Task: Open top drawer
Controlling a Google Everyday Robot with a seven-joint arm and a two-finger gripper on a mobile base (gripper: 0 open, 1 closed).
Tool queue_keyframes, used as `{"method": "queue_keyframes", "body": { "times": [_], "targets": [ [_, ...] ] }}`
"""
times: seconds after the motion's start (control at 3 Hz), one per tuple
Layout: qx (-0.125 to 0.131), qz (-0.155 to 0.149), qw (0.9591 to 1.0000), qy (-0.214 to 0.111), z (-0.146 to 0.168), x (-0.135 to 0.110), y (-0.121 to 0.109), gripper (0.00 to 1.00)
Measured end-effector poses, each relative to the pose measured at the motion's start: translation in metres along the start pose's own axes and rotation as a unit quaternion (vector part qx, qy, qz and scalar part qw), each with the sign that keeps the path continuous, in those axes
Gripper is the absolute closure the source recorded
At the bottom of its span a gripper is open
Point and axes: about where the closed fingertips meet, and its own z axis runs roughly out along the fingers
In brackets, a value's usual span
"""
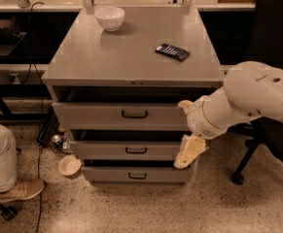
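The top drawer is the widest grey front of three in a grey metal cabinet, with a small dark loop handle at its centre. A dark gap shows between its upper edge and the cabinet top. My gripper is cream-coloured and hangs at the end of my white arm. It is in front of the cabinet's right edge, level with the middle drawer, below and right of the top drawer's handle. It holds nothing that I can see.
A white bowl and a dark remote-like object lie on the cabinet top. A person's leg and shoe are at the lower left. A small bowl lies on the floor. A black office chair stands on the right.
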Motion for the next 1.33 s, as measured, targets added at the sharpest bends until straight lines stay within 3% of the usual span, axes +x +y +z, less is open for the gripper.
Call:
{"method": "queue_keyframes", "body": {
  "times": [0.33, 0.67, 1.33],
  "targets": [
    [0.012, -0.007, 0.9994, 0.032, 0.022, 0.017, -0.017, 0.00],
    [0.034, -0.026, 0.9959, 0.079, 0.045, 0.047, -0.042, 0.00],
    [0.074, -0.059, 0.9896, 0.108, 0.071, 0.065, -0.088, 0.00]
  ]
}}
